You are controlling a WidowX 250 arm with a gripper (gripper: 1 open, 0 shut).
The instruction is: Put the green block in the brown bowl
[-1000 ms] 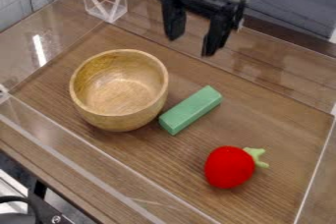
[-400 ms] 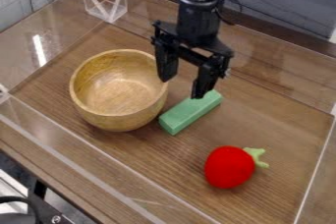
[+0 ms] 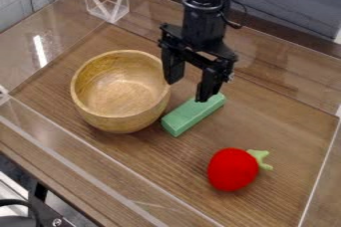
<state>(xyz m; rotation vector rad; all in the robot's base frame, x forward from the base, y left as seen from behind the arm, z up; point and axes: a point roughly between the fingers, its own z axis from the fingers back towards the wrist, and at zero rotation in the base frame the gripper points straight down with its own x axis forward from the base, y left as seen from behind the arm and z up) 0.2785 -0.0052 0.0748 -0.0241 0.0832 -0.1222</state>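
The green block (image 3: 193,112) lay flat on the bench (image 3: 286,121), its far end under the wide-open, empty jaws of the gripper (image 3: 189,85), with the brown bowl (image 3: 120,91) just left and a red strawberry toy (image 3: 234,168) nearer the camera

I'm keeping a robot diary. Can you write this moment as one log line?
gripper: open, above green block | green block: on table beside brown bowl | bowl: empty

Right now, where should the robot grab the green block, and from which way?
Across the middle of the green block, pinching its two long sides from straight above. It lies flat and is narrow, and the open gripper already hangs over its far end.
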